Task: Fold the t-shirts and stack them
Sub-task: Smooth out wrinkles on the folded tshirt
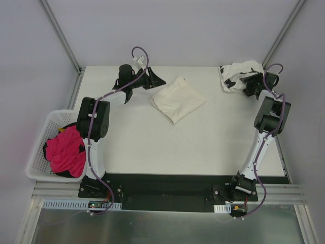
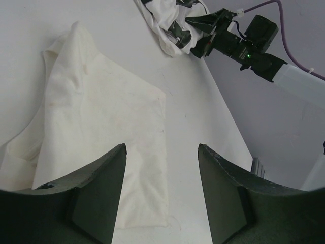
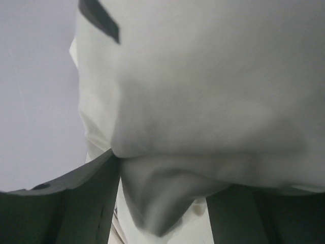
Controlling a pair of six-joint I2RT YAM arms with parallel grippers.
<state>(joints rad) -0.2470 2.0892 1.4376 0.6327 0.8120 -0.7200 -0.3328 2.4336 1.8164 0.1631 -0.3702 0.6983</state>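
Note:
The plain cream-white t-shirt (image 1: 177, 99) lies folded in the middle of the table's far half; it also shows in the left wrist view (image 2: 101, 122). My left gripper (image 1: 155, 80) is open and empty, just left of it; in the left wrist view the gripper (image 2: 161, 152) hovers over the shirt's edge. The white t-shirt with black marks (image 1: 236, 73) lies crumpled at the far right corner. My right gripper (image 1: 245, 84) is pressed into it, open; in the right wrist view (image 3: 163, 168) its cloth (image 3: 203, 91) bulges between the fingers and fills the frame.
A white basket (image 1: 38, 152) hangs off the table's left edge with a magenta cloth (image 1: 66, 150) in it. Grey walls and frame posts close the far corners. The table's (image 1: 177, 147) near half is bare white.

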